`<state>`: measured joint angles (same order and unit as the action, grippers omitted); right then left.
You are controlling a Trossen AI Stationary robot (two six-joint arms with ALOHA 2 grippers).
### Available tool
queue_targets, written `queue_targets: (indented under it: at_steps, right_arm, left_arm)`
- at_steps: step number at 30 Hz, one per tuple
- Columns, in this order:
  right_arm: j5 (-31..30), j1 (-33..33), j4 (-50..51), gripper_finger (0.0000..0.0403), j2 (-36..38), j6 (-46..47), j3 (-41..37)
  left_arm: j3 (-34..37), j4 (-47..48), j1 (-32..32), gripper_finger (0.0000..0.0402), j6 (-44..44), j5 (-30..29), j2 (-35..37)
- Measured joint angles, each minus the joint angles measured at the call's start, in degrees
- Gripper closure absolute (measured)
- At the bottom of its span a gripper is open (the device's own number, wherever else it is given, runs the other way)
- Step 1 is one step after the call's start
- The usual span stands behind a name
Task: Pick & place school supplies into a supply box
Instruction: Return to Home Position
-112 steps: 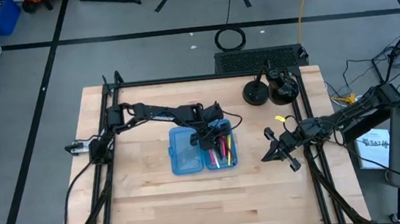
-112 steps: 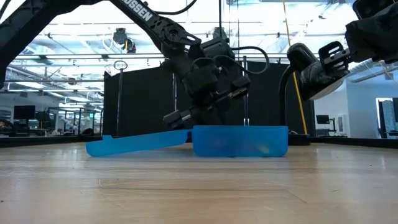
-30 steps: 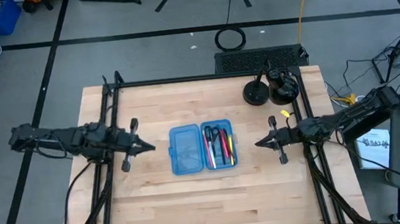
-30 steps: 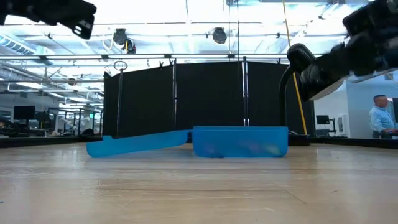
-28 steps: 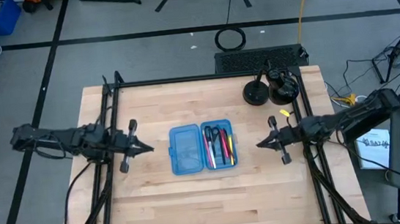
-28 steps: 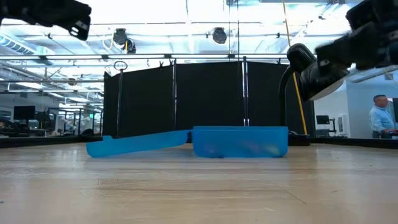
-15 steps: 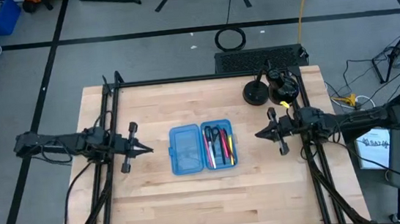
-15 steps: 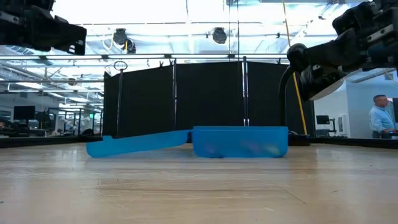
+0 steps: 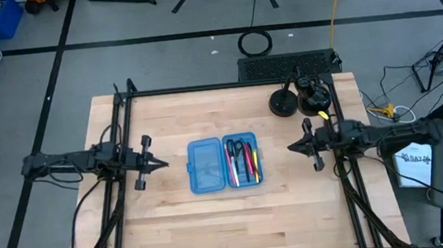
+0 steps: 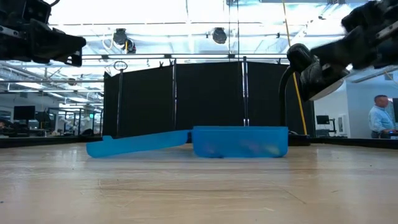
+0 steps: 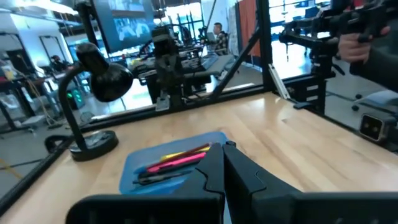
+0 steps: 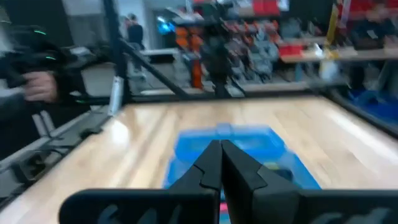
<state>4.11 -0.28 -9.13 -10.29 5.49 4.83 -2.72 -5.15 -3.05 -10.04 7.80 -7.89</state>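
The bare near part of the counter (image 9: 215, 222) is crossed in the low view, where the supply box (image 10: 239, 142) is seen from the side only, its deeper half standing at the right and its shallow half slanting low to the left, with the contents hidden behind the blue wall. From above, the supply box (image 9: 224, 164) is shown open at mid-counter, and the school supplies (image 9: 242, 160) are seen lying lengthwise in its right half, the left half holding nothing that can be made out. In the left wrist view a yellow and a pink pen (image 11: 180, 158) are picked out among them. The left gripper (image 9: 163, 164) is held over the counter's left side and the right gripper (image 9: 290, 147) over its right side, both pointed at the box and well apart from it; in each wrist view the jaws are seen pressed together, with nothing held. A black desk lamp (image 9: 283, 102) is stood at the far right corner. Beyond the counter, a person (image 10: 377, 121) is seen in the room.
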Motion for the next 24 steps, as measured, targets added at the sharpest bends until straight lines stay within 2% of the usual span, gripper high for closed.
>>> queue_targets:
  at_steps: [4,7,9,15,19,24]
  right_arm:
    - [-2.9,5.8,3.7,0.0403,6.4,-2.6,0.3]
    - [-7.5,9.8,8.8,0.0403,10.3,-4.6,0.3]
    - [-10.0,12.0,9.2,0.0403,10.1,-5.8,0.4]
    - [-10.3,17.2,6.4,0.0403,10.2,-8.4,-0.7]
    - [-14.3,19.1,5.9,0.0403,10.3,-8.6,-0.7]
    - [-14.7,20.7,5.2,0.0403,10.2,-7.9,-0.8]
  left_arm:
    - [0.0,2.4,-1.2,0.04,-1.9,-1.8,3.5]
    - [0.0,5.2,-2.0,0.0401,-3.1,-1.9,6.4]
    - [0.0,7.4,-2.4,0.0401,-3.3,-2.3,7.9]
    - [0.0,8.7,-4.1,0.0401,-3.9,-3.2,7.6]
    - [0.0,8.6,-5.3,0.0401,-4.9,-4.1,7.6]
    - [0.0,9.4,-6.4,0.0401,-4.4,-4.6,7.6]
